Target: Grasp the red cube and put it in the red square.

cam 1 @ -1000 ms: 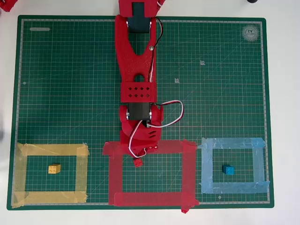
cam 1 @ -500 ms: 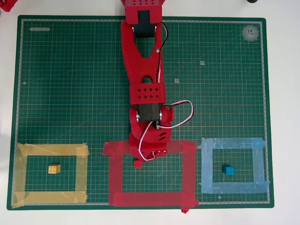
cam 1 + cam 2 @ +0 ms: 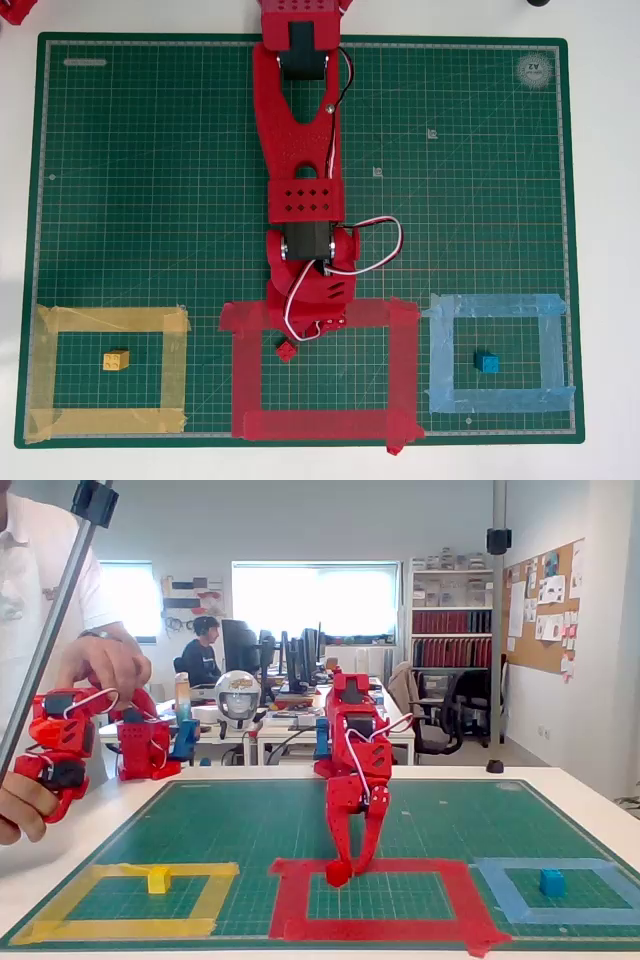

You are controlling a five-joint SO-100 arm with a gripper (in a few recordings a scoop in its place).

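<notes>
Green cutting mat [image 3: 150, 180] covers the white surface, office desks and monitors far behind it. Nearest me on the mat: three tape frames in a row, the yellow frame [image 3: 108, 372] with a yellow cube [image 3: 116, 360] inside, the red square [image 3: 320, 424] in the middle, the light blue frame [image 3: 500, 400] with a blue cube [image 3: 487, 363] inside. The red cube [image 3: 287, 350] sits within the red square, just past its top tape strip, toward the upper left corner in the overhead view, and it lies turned diagonally to the grid. Change over the last second: the cube has shifted slightly left and down in that view and has rotated, while the arm swung a little to the right and partway back. The tool [image 3: 340, 872] points down at the square's far strip in the fixed view, its tip at or touching the cube; red on red, so I cannot tell whether the fingers are apart or clamped. My reading: the cube is already in its frame, so the placing looks done or nearly so, with release and lift remaining if it is held at all. The cube itself is tiny and solid red, matching the other two in size. Beyond, the red arm [image 3: 300, 130] runs back to its base at the mat's far edge.
</notes>
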